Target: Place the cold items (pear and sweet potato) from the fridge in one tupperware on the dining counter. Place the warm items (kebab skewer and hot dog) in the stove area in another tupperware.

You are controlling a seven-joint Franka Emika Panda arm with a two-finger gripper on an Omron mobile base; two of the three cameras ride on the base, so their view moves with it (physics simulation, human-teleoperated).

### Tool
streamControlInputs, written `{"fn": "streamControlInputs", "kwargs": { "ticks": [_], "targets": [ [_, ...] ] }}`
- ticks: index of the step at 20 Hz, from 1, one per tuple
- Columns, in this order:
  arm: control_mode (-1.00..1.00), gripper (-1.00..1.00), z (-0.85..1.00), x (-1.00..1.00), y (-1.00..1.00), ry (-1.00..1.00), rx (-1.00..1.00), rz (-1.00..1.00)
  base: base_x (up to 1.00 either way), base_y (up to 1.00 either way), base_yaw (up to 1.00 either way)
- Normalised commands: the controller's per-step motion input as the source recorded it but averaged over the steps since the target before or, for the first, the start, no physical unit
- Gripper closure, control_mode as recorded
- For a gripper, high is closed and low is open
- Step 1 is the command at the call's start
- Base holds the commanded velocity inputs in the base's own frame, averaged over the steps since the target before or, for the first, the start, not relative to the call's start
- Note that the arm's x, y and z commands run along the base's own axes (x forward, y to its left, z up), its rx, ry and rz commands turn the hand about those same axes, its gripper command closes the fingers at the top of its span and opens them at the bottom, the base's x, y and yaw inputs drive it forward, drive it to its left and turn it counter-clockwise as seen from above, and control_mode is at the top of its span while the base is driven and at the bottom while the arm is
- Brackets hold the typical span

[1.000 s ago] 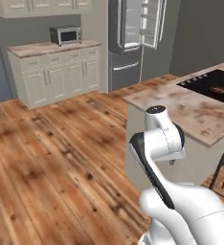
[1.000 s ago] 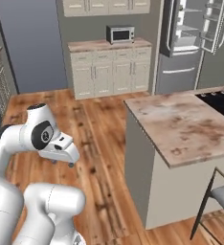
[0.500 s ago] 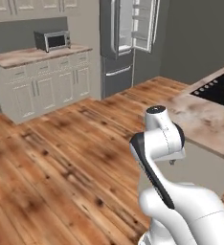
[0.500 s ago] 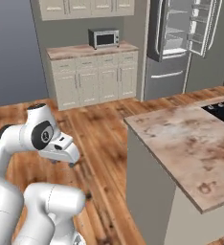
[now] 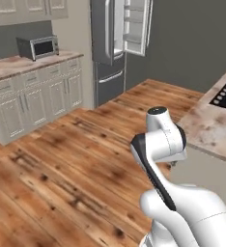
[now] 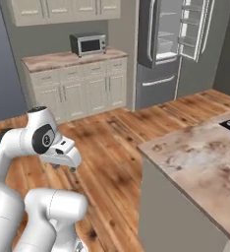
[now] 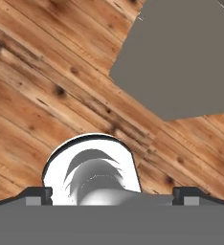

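Base rotating toward the open-doored fridge, now nearer centre than before, jaws of gripper spread wide and empty, pear and sweet potato presumably inside, not discernible yet.

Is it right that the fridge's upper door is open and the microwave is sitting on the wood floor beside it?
Not quite. The fridge has its upper door open, but the microwave sits on the countertop above the white cabinets, not on the floor. The right base view shows it.
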Motion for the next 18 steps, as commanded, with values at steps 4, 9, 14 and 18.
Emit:
{"fn": "streamControlInputs", "kwargs": {
  "ticks": [4,9,14,18],
  "targets": [
    [1.00,-1.00,0.00,0.00,0.00,0.00,0.00,0.00,1.00,0.66,-0.35],
    [1.00,-1.00,0.00,0.00,0.00,0.00,0.00,0.00,1.00,0.62,-0.38],
    [1.00,-1.00,0.00,0.00,0.00,0.00,0.00,0.00,1.00,0.53,-0.38],
    [1.00,-1.00,0.00,0.00,0.00,0.00,0.00,0.00,1.00,0.46,-0.36]
  ]
}}
